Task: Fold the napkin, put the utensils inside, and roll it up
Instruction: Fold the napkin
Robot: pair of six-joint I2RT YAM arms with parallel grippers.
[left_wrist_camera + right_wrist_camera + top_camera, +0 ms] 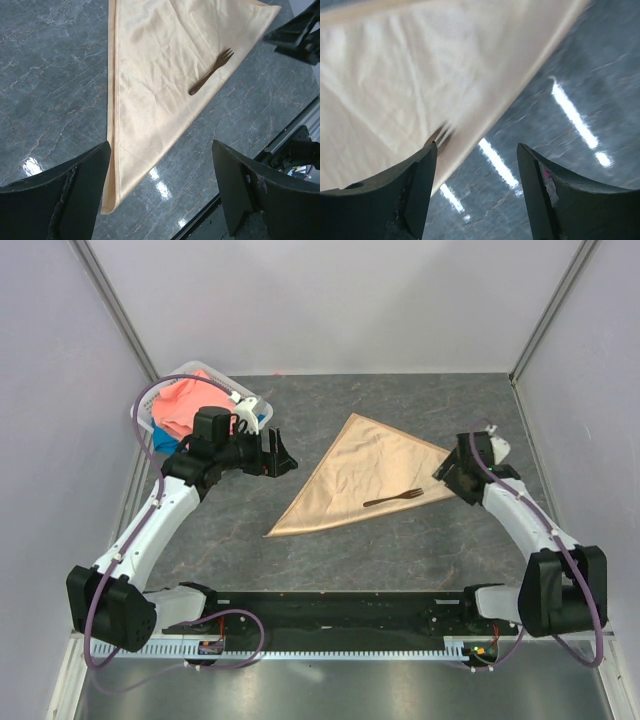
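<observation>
The peach-gold napkin (355, 480) lies folded into a triangle on the dark marble table; it also shows in the left wrist view (160, 85) and the right wrist view (420, 80). The dark brown fork (393, 498) lies on the napkin near its lower right edge, tines to the right, seen too in the left wrist view (211, 72); its tines (440, 136) show blurred in the right wrist view. My left gripper (283, 455) is open and empty, left of the napkin. My right gripper (447, 472) is open and empty at the napkin's right corner.
A white basket (155, 400) at the back left holds a coral-pink cloth (185, 400) and a blue cloth (165, 440). Grey walls close in the table on three sides. A black rail (340, 605) runs along the near edge.
</observation>
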